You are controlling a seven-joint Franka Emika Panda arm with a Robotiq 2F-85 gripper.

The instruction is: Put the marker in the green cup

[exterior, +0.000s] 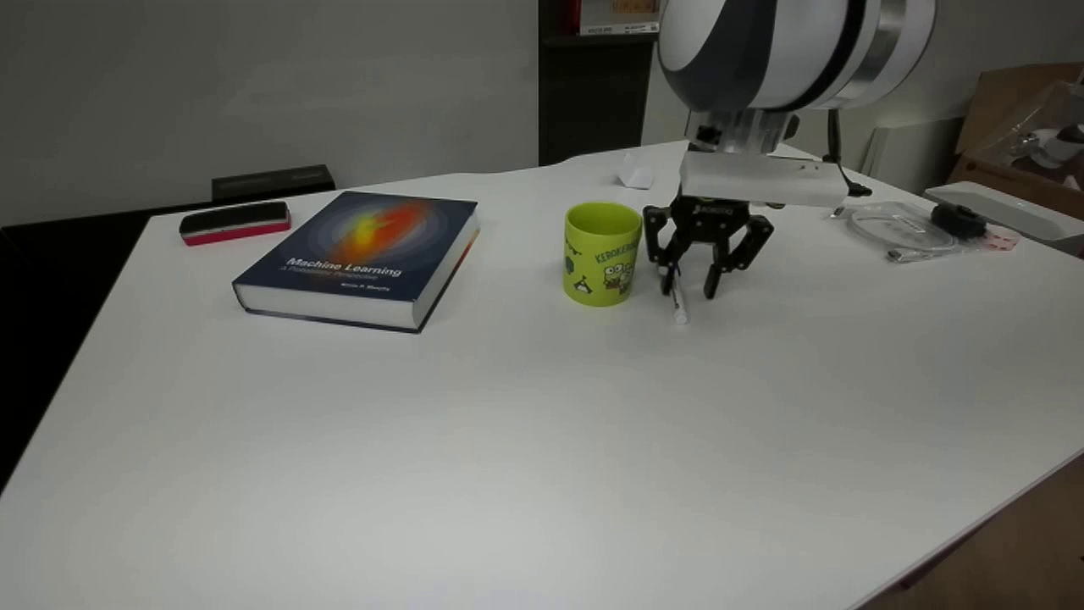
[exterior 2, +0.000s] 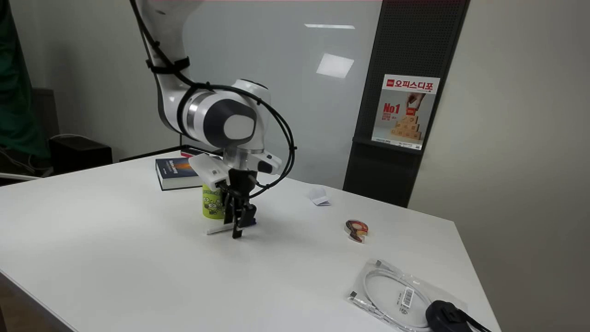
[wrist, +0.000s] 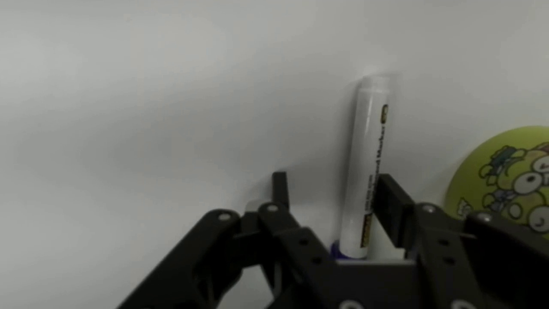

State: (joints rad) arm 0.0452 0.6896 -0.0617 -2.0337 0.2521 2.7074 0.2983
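Note:
The marker (exterior: 680, 310) lies flat on the white table, with a white body and a dark blue-purple end; it also shows in an exterior view (exterior 2: 216, 229) and in the wrist view (wrist: 366, 163). The yellow-green cup (exterior: 597, 275) stands upright beside it, partly behind the gripper in an exterior view (exterior 2: 212, 203) and cut off at the right of the wrist view (wrist: 519, 184). My gripper (exterior: 688, 291) is open and low at the table. In the wrist view its fingers (wrist: 331, 182) stand on either side of the marker, which is close to the cup-side finger. The cap end is partly hidden.
A thick dark blue book (exterior: 356, 263) lies on the far side of the cup. A red-and-black object (exterior: 235, 223) is beyond it. A bagged cable (exterior 2: 396, 299), a small reddish-brown item (exterior 2: 356, 230) and a folded white paper (exterior 2: 319, 196) also lie on the table.

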